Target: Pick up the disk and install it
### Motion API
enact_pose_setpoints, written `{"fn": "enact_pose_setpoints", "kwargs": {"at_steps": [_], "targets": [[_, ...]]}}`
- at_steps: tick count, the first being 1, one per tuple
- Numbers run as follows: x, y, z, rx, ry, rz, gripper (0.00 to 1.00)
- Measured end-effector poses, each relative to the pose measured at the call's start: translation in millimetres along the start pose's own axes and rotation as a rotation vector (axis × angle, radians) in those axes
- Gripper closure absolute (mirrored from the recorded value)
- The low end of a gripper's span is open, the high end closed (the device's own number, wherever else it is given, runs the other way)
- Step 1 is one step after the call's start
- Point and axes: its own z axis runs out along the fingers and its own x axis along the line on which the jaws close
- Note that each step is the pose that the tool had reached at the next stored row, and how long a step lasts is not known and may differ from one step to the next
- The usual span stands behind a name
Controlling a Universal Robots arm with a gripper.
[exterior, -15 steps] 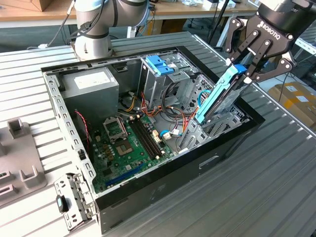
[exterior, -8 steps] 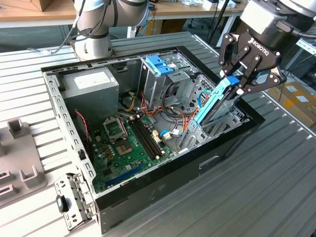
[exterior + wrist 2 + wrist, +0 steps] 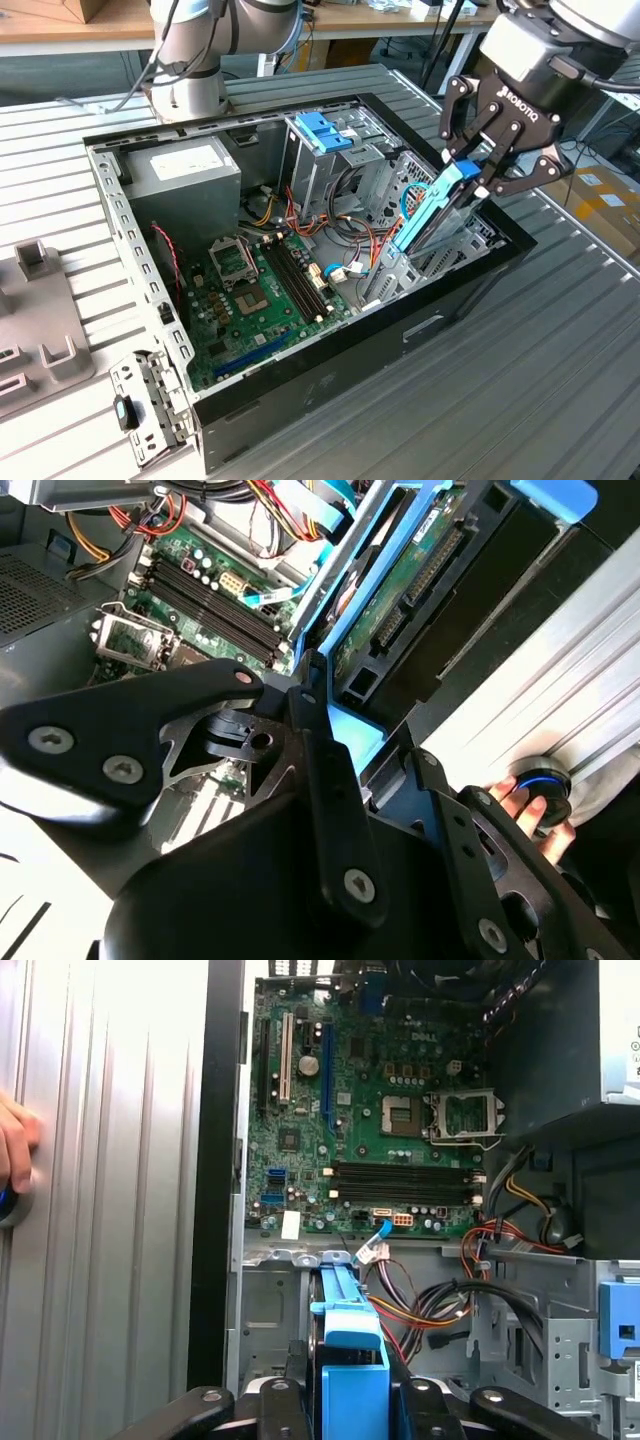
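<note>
Fixtures point(image 3: 40, 330), grey, on table point(image 3: 560, 380) at exterior view's left. Open case point(image 3: 330, 370) at centre: power supply point(image 3: 185, 175), then motherboard point(image 3: 260, 290), then cage point(image 3: 300, 175) carrying light-blue bracket point(image 3: 322, 132). Disk point(image 3: 435, 205) at exterior view's right end of case, tilted, lower end down among bay metalwork, upper end clear above case rim. Gripper point(image 3: 472, 178) clamped on disk's upper blue end, jaws either side of carrier point(image 3: 350, 1360). Grip confirmed in both wrist views: blue carrier pinched between black fingers point(image 3: 325, 740), green circuit-board face of disk exposed in second wrist view. Person's hand point(image 3: 520, 805) on round button point(image 3: 540, 785) on table, just outside case wall.
</note>
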Motion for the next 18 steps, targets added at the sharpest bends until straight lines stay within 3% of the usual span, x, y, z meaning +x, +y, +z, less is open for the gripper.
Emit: {"fn": "enact_pose_setpoints", "kwargs": {"at_steps": [6,14,15,16,18], "targets": [[0.5,-0.5,6.7,0.0,0.0,0.0,0.63],[0.6,-0.6,7.5,0.0001,0.0,0.0,0.63],[0.6,-0.6,7.5,0.0,0.0001,0.0,0.62],[0.6,-0.6,7.5,0.0,0.0,0.0,0.49],[0.6,-0.6,7.6,0.0,0.0,0.0,0.49]]}}
